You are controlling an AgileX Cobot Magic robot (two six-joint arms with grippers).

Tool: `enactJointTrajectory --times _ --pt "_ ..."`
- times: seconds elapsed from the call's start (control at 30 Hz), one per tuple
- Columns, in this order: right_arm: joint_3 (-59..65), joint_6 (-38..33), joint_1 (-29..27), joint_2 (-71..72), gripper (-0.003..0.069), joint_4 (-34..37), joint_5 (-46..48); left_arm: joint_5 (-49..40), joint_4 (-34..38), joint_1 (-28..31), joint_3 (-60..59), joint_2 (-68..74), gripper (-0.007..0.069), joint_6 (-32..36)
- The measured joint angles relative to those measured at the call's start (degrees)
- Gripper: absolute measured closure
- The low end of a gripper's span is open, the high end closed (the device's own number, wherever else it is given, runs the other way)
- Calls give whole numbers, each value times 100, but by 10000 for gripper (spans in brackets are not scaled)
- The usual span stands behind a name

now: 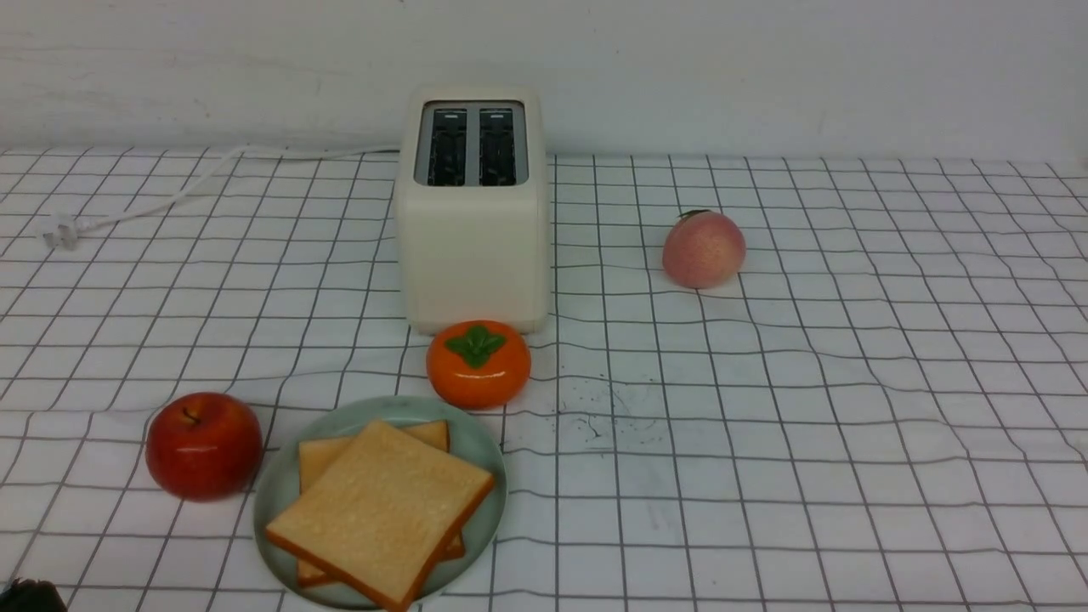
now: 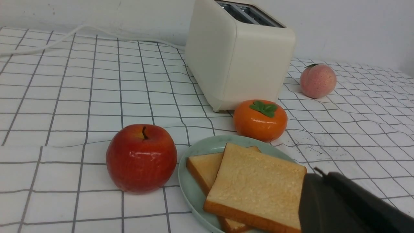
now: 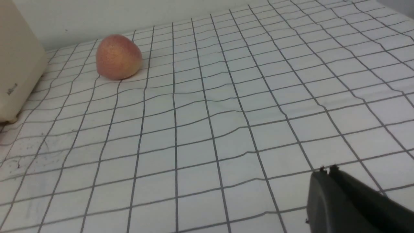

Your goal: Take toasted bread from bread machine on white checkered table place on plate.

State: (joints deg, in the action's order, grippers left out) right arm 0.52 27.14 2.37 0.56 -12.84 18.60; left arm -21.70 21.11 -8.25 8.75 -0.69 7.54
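Observation:
Two slices of toasted bread point(image 1: 378, 510) point(image 2: 255, 184) lie stacked, the upper one turned askew, on the pale green plate point(image 1: 289, 484) point(image 2: 194, 155) at the front left of the white checkered table point(image 1: 807, 442). Behind it stands the cream bread machine point(image 1: 473, 212) point(image 2: 239, 58), both dark slots empty. My left gripper point(image 2: 318, 173) is shut with nothing in it, hovering near the plate's side, clear of the toast. My right gripper point(image 3: 326, 170) is shut and empty above bare cloth. Neither gripper's jaws show in the front view; only a dark bit of an arm point(image 1: 30, 595) is at the bottom left corner.
A red apple point(image 1: 204, 444) point(image 2: 141, 158) sits left of the plate. An orange persimmon point(image 1: 478, 364) point(image 2: 260, 119) sits between plate and toaster. A peach point(image 1: 704, 249) point(image 3: 118, 57) lies right of the toaster. The white power cord point(image 1: 170, 195) trails left along the back wall.

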Motion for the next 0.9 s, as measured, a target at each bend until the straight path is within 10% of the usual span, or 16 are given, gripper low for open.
enactJointTrajectory --times 0.27,0.9 --pt "97 -2135 0 0 678 1443 62 -43 0 0 0 0 634 0" --pt "43 -1783 0 0 674 1525 375 -54 0 0 0 0 621 0"
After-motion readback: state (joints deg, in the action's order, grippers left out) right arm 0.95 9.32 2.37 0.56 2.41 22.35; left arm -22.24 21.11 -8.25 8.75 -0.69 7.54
